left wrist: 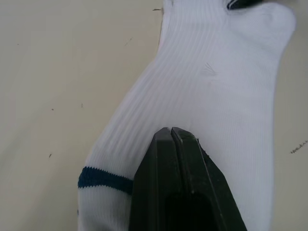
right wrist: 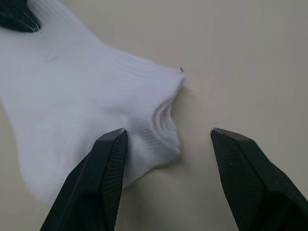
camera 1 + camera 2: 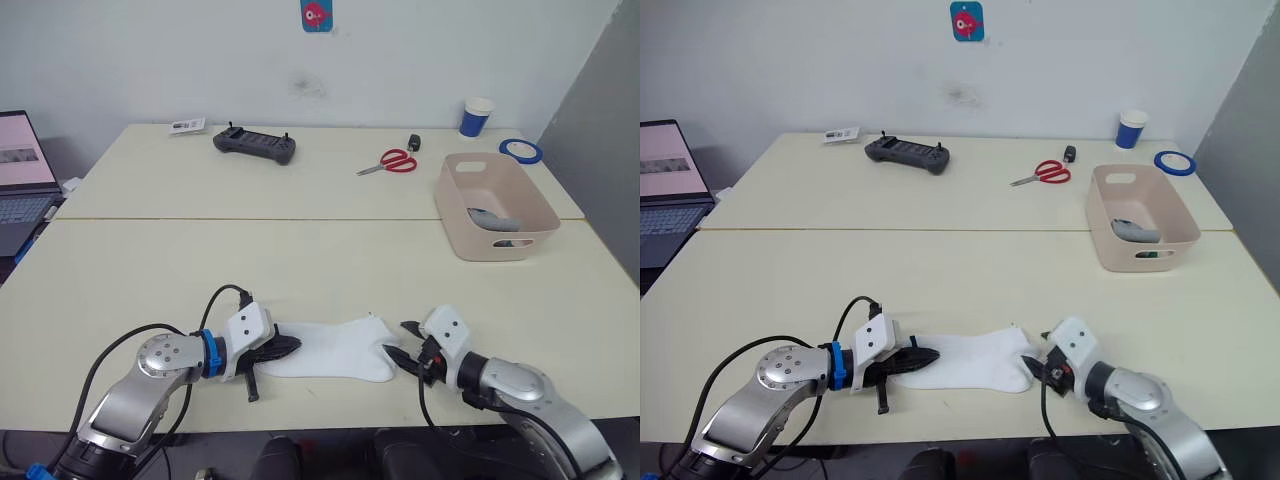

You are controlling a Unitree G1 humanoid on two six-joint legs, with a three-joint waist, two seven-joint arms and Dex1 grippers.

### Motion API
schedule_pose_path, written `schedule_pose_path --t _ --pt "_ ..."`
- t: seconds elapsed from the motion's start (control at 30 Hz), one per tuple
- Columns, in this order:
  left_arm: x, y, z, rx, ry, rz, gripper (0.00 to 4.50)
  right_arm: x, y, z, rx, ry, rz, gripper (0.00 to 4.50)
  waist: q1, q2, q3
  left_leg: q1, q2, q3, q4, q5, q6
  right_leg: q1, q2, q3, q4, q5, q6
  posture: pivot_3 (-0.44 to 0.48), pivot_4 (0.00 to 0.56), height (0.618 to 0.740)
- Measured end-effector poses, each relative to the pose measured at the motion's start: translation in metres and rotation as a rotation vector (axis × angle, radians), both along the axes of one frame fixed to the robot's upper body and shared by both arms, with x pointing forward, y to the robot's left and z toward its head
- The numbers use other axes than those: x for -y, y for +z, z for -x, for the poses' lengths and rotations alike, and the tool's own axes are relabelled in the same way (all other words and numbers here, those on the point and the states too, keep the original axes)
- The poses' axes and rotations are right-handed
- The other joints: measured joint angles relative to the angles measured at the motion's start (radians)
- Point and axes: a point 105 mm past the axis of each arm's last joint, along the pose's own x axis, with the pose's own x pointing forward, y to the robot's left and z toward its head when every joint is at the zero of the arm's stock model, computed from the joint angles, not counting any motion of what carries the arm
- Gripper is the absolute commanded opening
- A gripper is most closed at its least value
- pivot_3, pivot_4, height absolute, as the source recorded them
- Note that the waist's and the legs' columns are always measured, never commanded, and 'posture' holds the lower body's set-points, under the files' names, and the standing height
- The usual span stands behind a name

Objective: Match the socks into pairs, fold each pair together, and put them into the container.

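Pink container (image 3: 530,205) far right holds grey socks (image 3: 493,218); left tool (image 3: 283,347) clamps white sock (image 3: 335,350), right tool (image 3: 400,345) spread.

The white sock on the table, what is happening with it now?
The white sock lies flat near the table's front edge, between the two arms. The left end effector is shut on its blue-striped cuff end. The right end effector is open at the other end, one finger over the fabric, not yet closed. The pink container at the right already holds a grey sock.
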Motion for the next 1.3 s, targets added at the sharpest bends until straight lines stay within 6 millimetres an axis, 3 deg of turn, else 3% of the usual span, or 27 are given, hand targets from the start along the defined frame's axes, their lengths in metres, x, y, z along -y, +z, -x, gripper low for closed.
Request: schedule_pose_path --t 0.23,0.27,0.43,0.53,0.7,0.8,1.0,1.3 --pt "0.0 0.001 0.001 0.004 0.012 0.003 0.0 -0.012 -0.001 0.007 -0.023 0.067 -0.012 0.15 0.0 0.0 0.0 0.0 0.0 -0.001 0.0 0.0 0.0 0.0 0.0 -0.001 0.0 0.0 0.0 0.0 0.15 0.74" --pt "0.0 0.001 0.001 0.005 0.013 0.005 0.0 -0.012 -0.001 0.008 -0.023 0.069 -0.014 0.03 0.0 0.0 0.0 0.0 0.0 -0.001 0.0 0.0 0.0 0.0 0.0 0.0 0.0 0.0 0.0 0.0 0.15 0.74" --pt "0.004 0.01 -0.008 0.005 0.028 0.025 0.0 -0.004 0.005 0.002 -0.029 0.061 -0.018 0.03 0.002 0.0 0.0 -0.001 -0.001 0.0 0.001 0.0 0.0 0.0 0.0 0.0 0.0 0.0 0.0 0.0 0.15 0.74" --pt "0.012 0.024 -0.017 0.037 0.012 0.049 0.0 0.011 0.019 -0.011 0.004 0.032 -0.011 0.03 0.003 0.0 0.0 -0.001 -0.001 0.0 0.001 0.0 0.0 0.0 0.0 0.0 0.0 0.001 0.002 0.0 0.15 0.74" --pt "0.041 0.028 -0.02 0.033 -0.053 0.097 0.0 0.037 0.033 -0.018 0.002 0.015 0.022 0.03 0.004 0.0 0.0 -0.001 -0.001 -0.001 0.001 0.0 0.0 0.0 0.0 0.0 0.0 0.001 0.002 0.0 0.15 0.74" --pt "0.057 0.021 -0.02 0.019 -0.095 0.091 0.0 0.04 0.039 -0.016 -0.012 0.033 0.022 0.03 0.002 0.0 0.0 -0.001 -0.001 -0.001 0.001 0.0 0.0 0.0 0.001 0.0 0.0 0.001 0.002 0.0 0.15 0.74" --pt "0.068 0.001 -0.03 -0.005 -0.083 0.064 0.0 0.012 0.064 -0.01 0.034 0.137 -0.027 0.03 -0.002 0.0 0.0 -0.001 -0.001 -0.002 0.001 0.0 0.0 0.001 0.002 0.0 0.001 0.001 0.002 0.0 0.15 0.74" --pt "0.059 0.004 -0.031 0.016 -0.074 0.05 0.0 -0.042 0.06 -0.007 -0.065 0.228 -0.077 0.03 -0.002 0.0 0.0 -0.001 0.0 -0.002 0.001 0.0 0.0 0.0 0.002 0.0 0.001 0.002 0.002 0.0 0.15 0.74"
